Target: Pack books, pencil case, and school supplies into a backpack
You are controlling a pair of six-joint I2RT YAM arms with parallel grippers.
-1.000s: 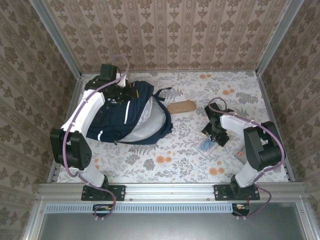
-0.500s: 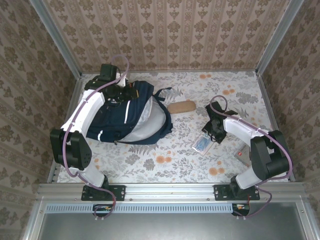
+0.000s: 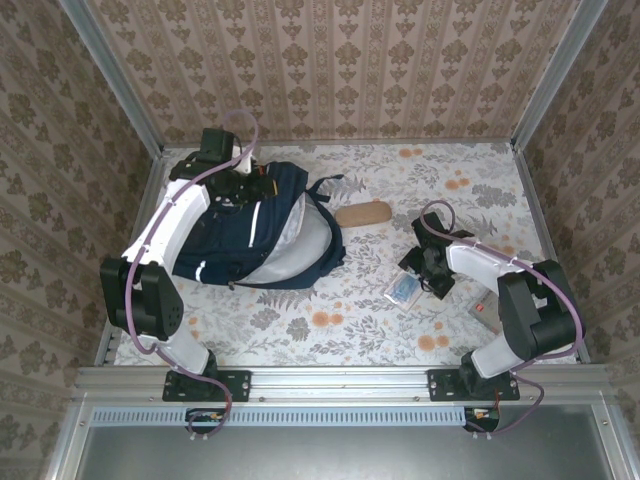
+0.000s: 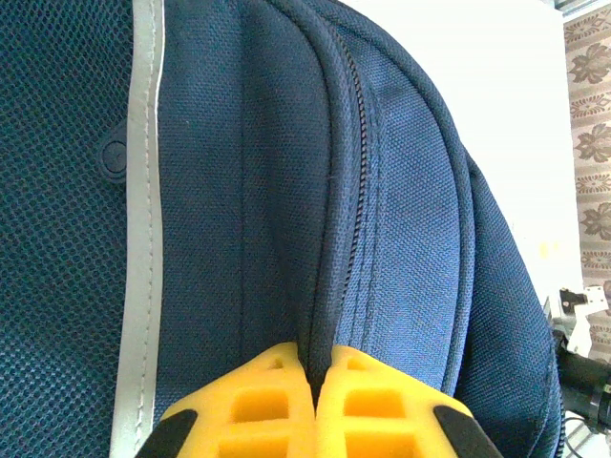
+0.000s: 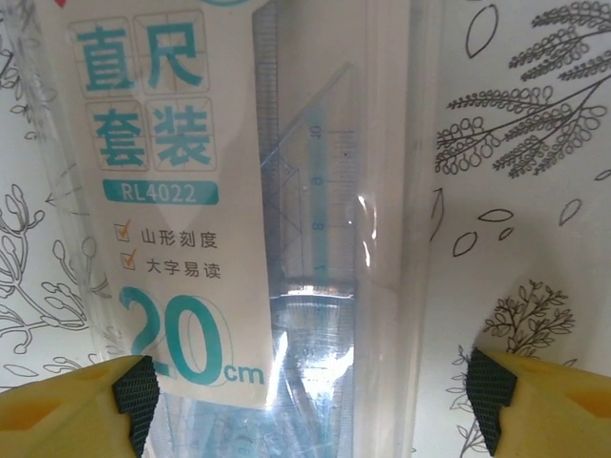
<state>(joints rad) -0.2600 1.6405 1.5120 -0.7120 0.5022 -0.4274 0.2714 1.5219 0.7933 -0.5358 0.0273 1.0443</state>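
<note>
Right arm's elbow has swung out toward the near-right corner since a second ago, and the ruler pack (image 3: 403, 291) has slid a bit left. Left arm and backpack (image 3: 255, 235) haven't budged.

Right gripper (image 3: 424, 266): jaws spread wide, straddling the pack and holding nothing. In the right wrist view the right gripper (image 5: 305, 391) has one fingertip over the pack's near-left corner. The other is clear of its right edge, with bare cloth between. The pack (image 5: 258, 191) lies flat on the table (image 3: 300, 330): clear blue sleeve, ruler inside, "20 cm" printed on it.

Left gripper (image 3: 236, 186): at the far-left end of the backpack, jaws pinched shut on its fabric. The left wrist view shows the left gripper (image 4: 317, 367) with pads pressed together on a fold beside the zipper line; backpack (image 4: 239, 191) navy with a white stripe.

The backpack lies on its side at centre-left, its mouth gaping toward the right. Tan case (image 3: 362, 213) lies just beyond that mouth, apart from it. The pack is well right of the backpack, near the right arm.
</note>
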